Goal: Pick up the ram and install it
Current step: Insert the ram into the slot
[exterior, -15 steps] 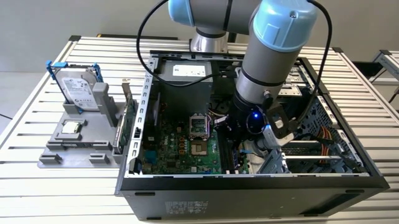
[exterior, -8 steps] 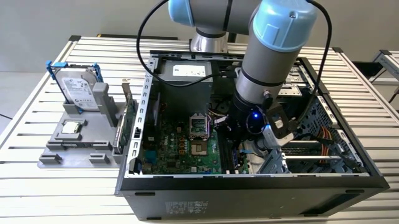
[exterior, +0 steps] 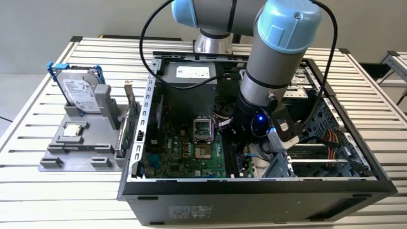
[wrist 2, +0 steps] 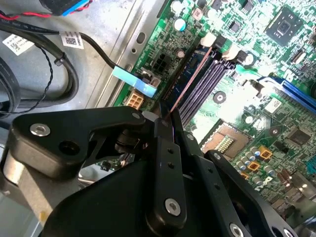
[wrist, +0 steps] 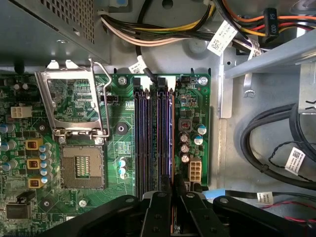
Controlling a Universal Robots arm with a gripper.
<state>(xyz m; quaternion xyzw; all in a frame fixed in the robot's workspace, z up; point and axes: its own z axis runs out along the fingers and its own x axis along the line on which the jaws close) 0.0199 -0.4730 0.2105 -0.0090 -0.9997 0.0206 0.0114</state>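
Inside the open computer case [exterior: 254, 188], which lies on the slatted bench [exterior: 64, 191], the gripper [wrist 2: 165, 123] is clenched on the ram [wrist 2: 190, 79], seen edge-on as a thin strip running from the fingertips toward the motherboard [wrist: 123, 148]. From the first wrist view the ram [wrist: 173, 148] stands upright directly over the dark memory slots [wrist: 153, 138], beside the open processor socket [wrist: 81, 168]. Outside the case, a hard drive [exterior: 83, 93] stands in a grey holder [exterior: 76, 150].

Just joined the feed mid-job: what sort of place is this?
Probably a PC assembly test bench: an open computer case on a slatted metal table, a grey parts fixture holding a hard drive, and the tool over the motherboard's memory slots.
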